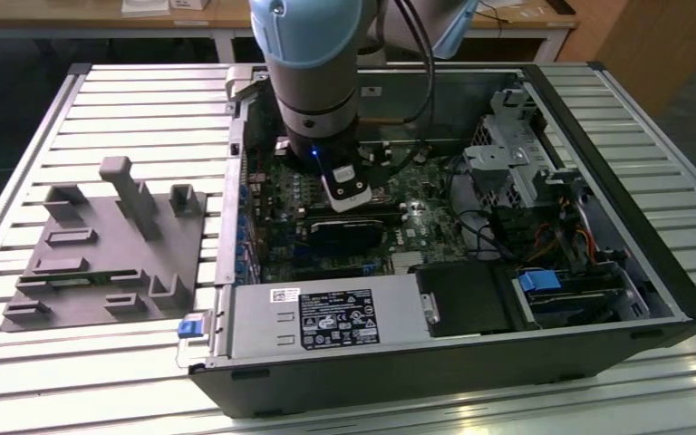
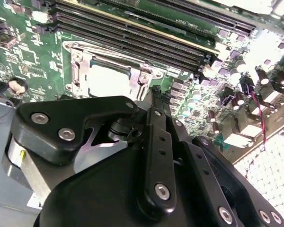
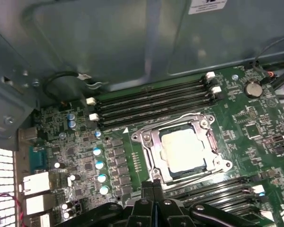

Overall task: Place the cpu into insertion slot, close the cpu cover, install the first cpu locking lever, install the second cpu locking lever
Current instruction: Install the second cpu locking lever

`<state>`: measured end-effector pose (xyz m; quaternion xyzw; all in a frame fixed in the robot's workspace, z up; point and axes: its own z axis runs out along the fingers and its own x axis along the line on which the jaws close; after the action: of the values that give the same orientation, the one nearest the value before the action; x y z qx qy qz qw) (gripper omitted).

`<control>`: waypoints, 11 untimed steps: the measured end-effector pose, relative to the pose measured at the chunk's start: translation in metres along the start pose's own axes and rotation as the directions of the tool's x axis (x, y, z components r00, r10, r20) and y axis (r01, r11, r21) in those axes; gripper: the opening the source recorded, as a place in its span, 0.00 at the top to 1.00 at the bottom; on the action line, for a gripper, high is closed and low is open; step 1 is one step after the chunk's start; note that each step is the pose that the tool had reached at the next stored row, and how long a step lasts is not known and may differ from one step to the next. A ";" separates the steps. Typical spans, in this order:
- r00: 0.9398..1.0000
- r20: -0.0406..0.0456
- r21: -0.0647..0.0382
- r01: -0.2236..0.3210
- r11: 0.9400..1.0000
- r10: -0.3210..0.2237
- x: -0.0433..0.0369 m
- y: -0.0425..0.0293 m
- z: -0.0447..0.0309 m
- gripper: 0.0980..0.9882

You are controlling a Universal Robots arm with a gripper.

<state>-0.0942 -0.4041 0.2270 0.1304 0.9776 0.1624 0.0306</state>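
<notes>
Exterior view: my arm reaches down into the open computer case (image 1: 638, 299); my claw (image 1: 351, 195) hangs over the motherboard (image 1: 278, 204).

First wrist view: cpu (image 3: 183, 150) seated in the insertion slot (image 3: 149, 163), cpu cover (image 3: 151, 142) flat around it. Claw clenched, holding nothing, just beside the socket.

Second wrist view: the cpu (image 2: 108, 80) near my fingertips (image 2: 154, 94).

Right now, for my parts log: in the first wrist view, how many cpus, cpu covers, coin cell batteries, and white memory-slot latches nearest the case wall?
cpu: 1
cpu cover: 1
coin cell battery: 1
white memory-slot latches: 4
Total: 7
</notes>
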 end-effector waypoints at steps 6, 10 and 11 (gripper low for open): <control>1.000 0.003 0.007 -0.007 1.000 0.007 -0.0106 0.0027 0.0011 1.00; 1.000 0.005 0.014 -0.012 1.000 0.012 -0.0181 0.0046 0.0019 1.00; 1.000 0.006 0.016 -0.013 1.000 0.013 -0.0202 0.0052 0.0021 1.00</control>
<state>-0.0732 -0.4041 0.2270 0.1374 0.9779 0.1545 0.0312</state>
